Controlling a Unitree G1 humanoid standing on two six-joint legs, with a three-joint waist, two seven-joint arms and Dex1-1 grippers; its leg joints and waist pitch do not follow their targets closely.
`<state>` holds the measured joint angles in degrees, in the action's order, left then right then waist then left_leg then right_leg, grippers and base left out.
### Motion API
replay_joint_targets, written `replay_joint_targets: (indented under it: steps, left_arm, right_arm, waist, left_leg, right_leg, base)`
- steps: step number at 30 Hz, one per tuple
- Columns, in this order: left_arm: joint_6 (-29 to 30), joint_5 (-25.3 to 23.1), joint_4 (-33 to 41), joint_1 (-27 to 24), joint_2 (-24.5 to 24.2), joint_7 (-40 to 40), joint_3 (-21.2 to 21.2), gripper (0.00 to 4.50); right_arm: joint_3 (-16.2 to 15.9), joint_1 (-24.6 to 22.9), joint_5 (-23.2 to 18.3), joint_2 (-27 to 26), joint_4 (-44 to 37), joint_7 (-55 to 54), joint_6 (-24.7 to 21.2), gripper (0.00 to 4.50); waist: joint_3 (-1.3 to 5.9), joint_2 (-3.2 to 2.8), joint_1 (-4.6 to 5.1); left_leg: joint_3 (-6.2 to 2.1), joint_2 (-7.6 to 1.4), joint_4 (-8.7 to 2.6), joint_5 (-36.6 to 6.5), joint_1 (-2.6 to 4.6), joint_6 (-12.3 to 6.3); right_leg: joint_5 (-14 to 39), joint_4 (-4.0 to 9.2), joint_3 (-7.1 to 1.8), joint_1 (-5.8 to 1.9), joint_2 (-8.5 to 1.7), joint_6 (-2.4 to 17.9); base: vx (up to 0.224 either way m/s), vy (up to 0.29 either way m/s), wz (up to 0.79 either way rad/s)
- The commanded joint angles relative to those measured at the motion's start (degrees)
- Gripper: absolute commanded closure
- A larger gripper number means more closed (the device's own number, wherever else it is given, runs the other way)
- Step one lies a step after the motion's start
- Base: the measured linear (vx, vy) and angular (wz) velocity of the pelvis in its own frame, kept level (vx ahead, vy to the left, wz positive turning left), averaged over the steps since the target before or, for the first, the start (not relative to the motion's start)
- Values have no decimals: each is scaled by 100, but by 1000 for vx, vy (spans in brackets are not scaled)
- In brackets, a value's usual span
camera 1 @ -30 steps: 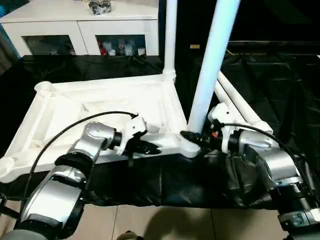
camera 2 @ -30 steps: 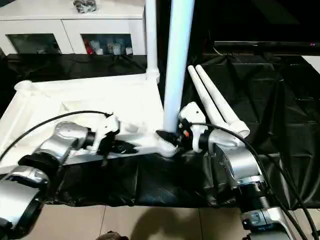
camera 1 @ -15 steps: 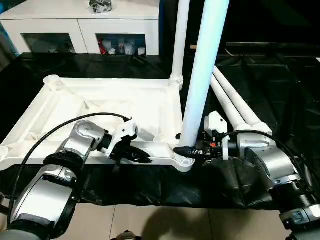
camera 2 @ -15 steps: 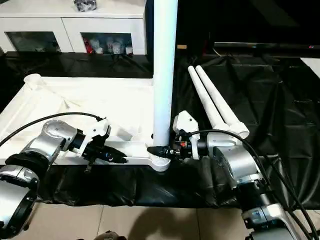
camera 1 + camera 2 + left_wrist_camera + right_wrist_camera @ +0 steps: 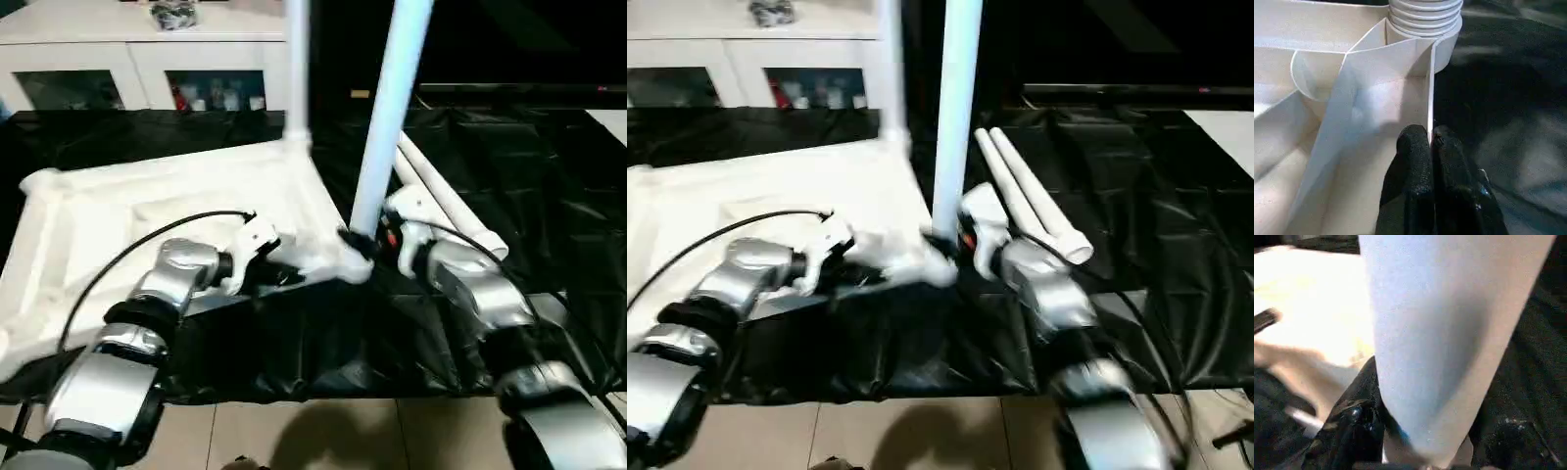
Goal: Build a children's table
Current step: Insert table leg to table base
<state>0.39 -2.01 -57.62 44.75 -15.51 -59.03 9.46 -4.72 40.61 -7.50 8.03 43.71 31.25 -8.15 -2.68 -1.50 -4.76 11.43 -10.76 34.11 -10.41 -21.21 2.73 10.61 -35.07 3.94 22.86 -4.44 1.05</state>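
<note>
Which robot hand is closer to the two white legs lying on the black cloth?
Right. The right gripper grips the upright leg just beside the two spare legs. The left gripper pinches the tabletop edge farther away.

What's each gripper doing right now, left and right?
Left gripper: shut on the tabletop rim.
Right gripper: closed around the upright leg.
</note>
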Motion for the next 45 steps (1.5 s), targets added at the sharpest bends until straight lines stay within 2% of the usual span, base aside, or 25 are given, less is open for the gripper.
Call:
replay_joint_targets:
  steps: [1, 3, 5, 10, 12, 13, 18, 20, 21, 23, 26, 32, 37, 40, 41, 43, 45]
  left_arm:
    - [-9, 200, 601, 81, 219, 281, -269, 450]
    - [-9, 200, 653, 22, 283, 288, -227, 450]
    - [-10, 202, 667, 8, 288, 290, -199, 450]
    - [99, 232, 874, -77, 262, 238, -122, 450]
    - [189, 233, 1073, -170, 227, 200, -95, 450]
    - [209, 242, 1121, -193, 215, 167, -86, 450]
    - [150, 294, 1203, -246, 120, -118, -34, 450]
    - [158, 295, 1237, -265, 77, -206, -10, 450]
    - [139, 289, 1261, -278, 44, -279, 11, 450]
    - [108, 285, 1284, -292, -10, -414, 44, 450]
    - [26, 308, 1300, -316, -101, -704, 89, 450]
    - [-127, 381, 1271, -316, -241, -1318, 134, 450]
    - [-248, 404, 1231, -334, -291, -1965, 270, 450]
    - [-290, 413, 1210, -331, -296, -2143, 303, 450]
    - [-313, 414, 1198, -326, -302, -2224, 323, 450]
    - [-358, 408, 1229, -341, -341, -2508, 437, 450]
    - [-364, 399, 1231, -344, -345, -2560, 451, 450]
  right_arm:
    - [-119, -216, 203, -230, 776, -319, -291, 262]
    - [-148, -180, 255, -310, 809, -315, -279, 262]
    - [-174, -149, 279, -345, 853, -302, -287, 262]
    - [-141, -59, 245, -451, 1021, -317, -281, 262]
    - [-49, -11, 243, -503, 1149, -417, -185, 262]
    - [-24, 1, 246, -513, 1179, -421, -122, 227]
    - [16, -6, 191, -482, 1130, -71, 217, 184]
    - [36, -18, 156, -459, 1083, 74, 294, 170]
    - [35, -33, 152, -428, 1033, 194, 327, 143]
    - [11, -63, 160, -365, 944, 383, 373, 138]
    - [-105, -135, 238, -197, 778, 681, 412, 100]
    - [-421, -490, 147, 255, 22, 1947, 449, 100]
    - [-746, -897, -69, 727, -802, 3245, 259, 100]
    - [-866, -1010, -116, 868, -1039, 3564, 154, 126]
    - [-916, -1059, -127, 928, -1149, 3696, 106, 133]
    - [-1077, -1200, -161, 1110, -1448, 4099, -47, 150]
    - [-1102, -1236, -166, 1148, -1526, 4184, -96, 164]
  waist:
    - [352, 37, -4]
    - [362, 47, -28]
    - [354, 43, -33]
    - [327, 27, -14]
    - [331, 11, 14]
    - [331, 5, 22]
    - [338, -16, 56]
    - [352, -10, 38]
    - [353, -32, 18]
    - [353, -40, -8]
    - [367, -55, -48]
    - [366, -50, -85]
    - [356, -46, -162]
    - [345, -43, -184]
    - [337, -64, -193]
    - [347, -57, -208]
    - [348, -49, -211]
  left_leg:
    - [-163, -281, -449, -1300, 89, 29]
    - [-142, -265, -433, -1041, 68, -113]
    - [-132, -260, -433, -1028, 72, -163]
    - [-151, -279, -473, -1395, 102, -39]
    - [-158, -290, -483, -1419, 96, 10]
    - [-155, -286, -482, -1431, 100, 15]
    - [-150, -276, -476, -1470, 96, 6]
    - [-140, -282, -462, -1343, 91, -43]
    - [-131, -286, -458, -1267, 88, -83]
    - [-126, -292, -451, -1243, 85, -110]
    - [-121, -293, -437, -1155, 81, -126]
    - [-120, -292, -415, -1079, 60, -278]
    - [-123, -306, -411, -1104, 66, -350]
    - [-126, -311, -421, -1174, 67, -299]
    - [-129, -308, -428, -1247, 83, -289]
    - [-131, -312, -420, -1197, 76, -308]
    - [-133, -310, -417, -1150, 64, -323]
  right_leg:
    - [1284, 441, -297, -237, -480, 1264]
    - [883, 408, -294, -262, -465, 1310]
    - [834, 412, -287, -264, -454, 1313]
    - [1474, 474, -294, -246, -471, 1200]
    - [1353, 455, -300, -239, -470, 1228]
    - [1331, 456, -300, -234, -464, 1237]
    - [1212, 456, -300, -246, -456, 1301]
    - [987, 428, -298, -258, -453, 1352]
    - [824, 411, -289, -252, -440, 1396]
    - [780, 406, -286, -255, -441, 1420]
    - [641, 385, -284, -263, -443, 1442]
    - [495, 373, -274, -286, -441, 1466]
    - [677, 394, -279, -277, -452, 1455]
    - [858, 409, -279, -267, -459, 1445]
    - [974, 442, -275, -263, -446, 1407]
    - [881, 416, -284, -268, -453, 1416]
    - [832, 410, -281, -272, -456, 1425]
  base:
    - [0, 0, 0]
    - [26, -6, 0]
    - [0, 0, 0]
    - [0, 0, 0]
    - [0, 0, 0]
    - [0, 0, 0]
    - [0, 0, 0]
    - [0, 0, 0]
    - [0, 0, 0]
    - [0, 0, 0]
    - [0, 0, 0]
    - [0, 0, 0]
    - [0, 0, 0]
    - [0, 0, 0]
    - [0, 0, 0]
    - [0, 0, 0]
    - [0, 0, 0]
